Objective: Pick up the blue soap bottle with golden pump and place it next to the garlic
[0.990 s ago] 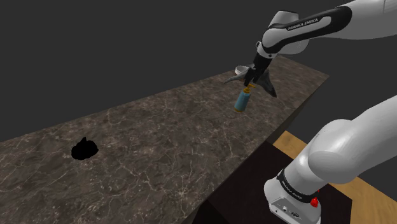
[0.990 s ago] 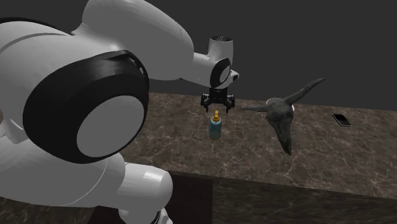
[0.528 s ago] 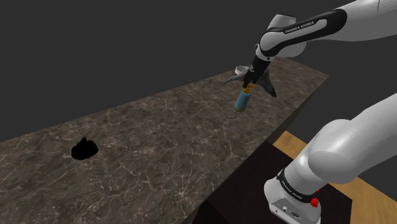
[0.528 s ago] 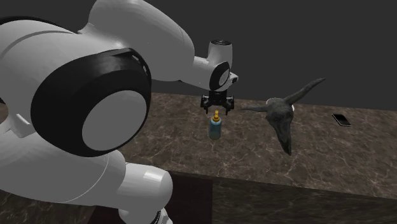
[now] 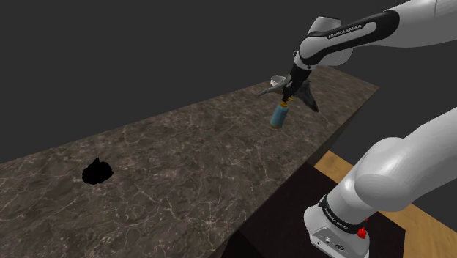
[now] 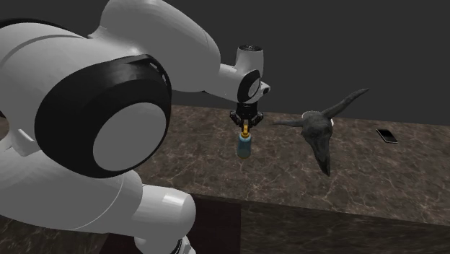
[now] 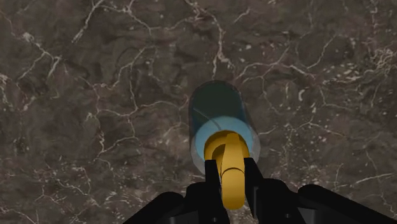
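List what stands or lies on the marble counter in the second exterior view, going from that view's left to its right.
blue soap bottle → horned skull → small flat phone

A domestic interior is suggested, most likely a kitchen or bar counter in a house. A long worktop (image 5: 183, 161) of dark, white-veined marble is seen, with a strip of wooden floor (image 5: 331, 163) beside it. Household items are set out on it: a blue soap bottle (image 6: 244, 146), a horned animal skull (image 6: 321, 137) and a phone (image 6: 387, 135). Plain dark grey walls (image 5: 110, 59) are drawn behind.
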Available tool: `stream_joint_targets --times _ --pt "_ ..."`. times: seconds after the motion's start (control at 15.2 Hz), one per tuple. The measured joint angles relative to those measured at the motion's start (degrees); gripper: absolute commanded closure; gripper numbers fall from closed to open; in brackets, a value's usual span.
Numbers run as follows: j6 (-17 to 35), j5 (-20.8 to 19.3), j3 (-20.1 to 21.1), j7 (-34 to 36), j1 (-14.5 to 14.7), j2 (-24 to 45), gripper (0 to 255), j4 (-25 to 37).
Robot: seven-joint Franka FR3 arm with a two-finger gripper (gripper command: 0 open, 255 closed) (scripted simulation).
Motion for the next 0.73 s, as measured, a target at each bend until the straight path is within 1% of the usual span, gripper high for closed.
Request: stream_joint_targets --times 0.33,0.73 --pt "-0.35 -0.03 0.08 0.08 0.0 -0.13 255 0.18" --pt "-4.93 -0.54 0.89 0.65 -0.17 -2.27 255 2.7"
